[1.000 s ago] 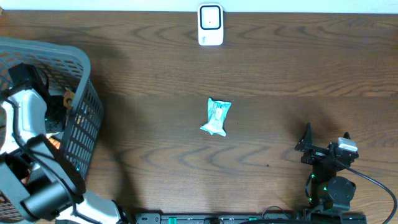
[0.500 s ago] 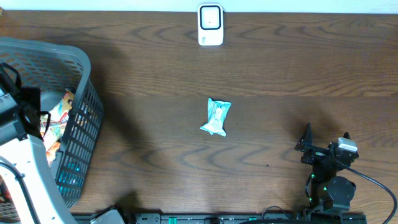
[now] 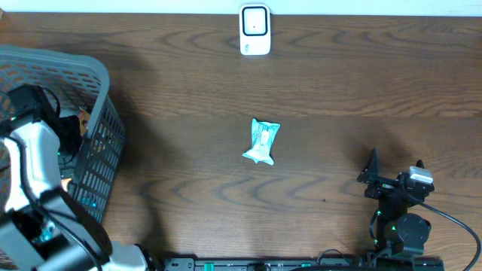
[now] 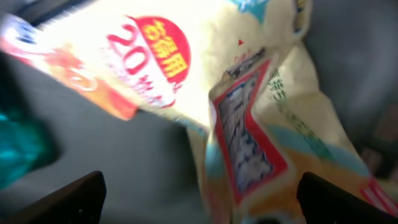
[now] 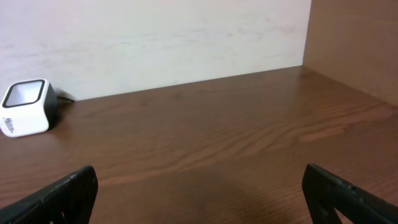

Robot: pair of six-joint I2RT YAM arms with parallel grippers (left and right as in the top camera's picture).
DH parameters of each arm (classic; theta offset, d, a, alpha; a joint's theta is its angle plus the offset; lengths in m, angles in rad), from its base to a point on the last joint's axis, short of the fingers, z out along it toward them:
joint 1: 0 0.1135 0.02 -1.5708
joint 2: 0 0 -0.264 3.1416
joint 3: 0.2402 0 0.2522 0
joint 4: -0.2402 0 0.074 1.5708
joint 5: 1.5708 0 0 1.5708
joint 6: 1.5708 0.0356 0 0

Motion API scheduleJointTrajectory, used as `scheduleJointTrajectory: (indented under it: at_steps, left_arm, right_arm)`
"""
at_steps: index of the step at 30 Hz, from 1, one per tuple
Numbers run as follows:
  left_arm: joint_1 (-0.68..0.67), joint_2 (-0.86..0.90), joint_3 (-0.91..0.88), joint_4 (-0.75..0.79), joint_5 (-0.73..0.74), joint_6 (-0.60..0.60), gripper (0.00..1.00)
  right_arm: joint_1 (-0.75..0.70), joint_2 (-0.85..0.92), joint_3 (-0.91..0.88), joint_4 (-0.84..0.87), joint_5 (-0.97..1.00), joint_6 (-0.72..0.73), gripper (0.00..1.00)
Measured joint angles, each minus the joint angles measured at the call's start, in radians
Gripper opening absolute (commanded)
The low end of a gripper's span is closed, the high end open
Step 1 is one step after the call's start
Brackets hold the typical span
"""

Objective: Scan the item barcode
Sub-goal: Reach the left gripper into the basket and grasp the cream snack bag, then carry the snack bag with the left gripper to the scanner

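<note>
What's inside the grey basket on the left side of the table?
A cream snack packet with a round red label, and a teal thing beside it. The left gripper is open, pointed at them. The arm and the basket wall hide the rest.

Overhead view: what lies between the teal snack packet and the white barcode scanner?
Nothing in the overhead view: only bare brown wooden table between teal packet and white scanner.

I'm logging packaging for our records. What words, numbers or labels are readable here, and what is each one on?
"20" in white on a red circle on the cream snack packet; the characters beside it are too blurred to read.
Scanner: dark lettering low on its side, too small to read.
Teal packet: print too small to read.
</note>
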Motion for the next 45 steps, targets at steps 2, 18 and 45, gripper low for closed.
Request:
scheduleJointTrajectory:
  at_steps: [2,18,45]
  left_arm:
    - [0.0,0.038,-0.001,0.043,0.009,-0.023,0.98]
    - [0.0,0.164,0.037,0.158,-0.008,0.025,0.07]
    - [-0.234,-0.845,0.085,0.256,0.296,0.386,0.07]
  right_arm:
    - [0.0,0.0,0.0,0.0,0.0,0.0,0.99]
    - [0.0,0.0,0.0,0.0,0.0,0.0,0.99]
    - [0.0,0.0,0.0,0.0,0.0,0.0,0.99]
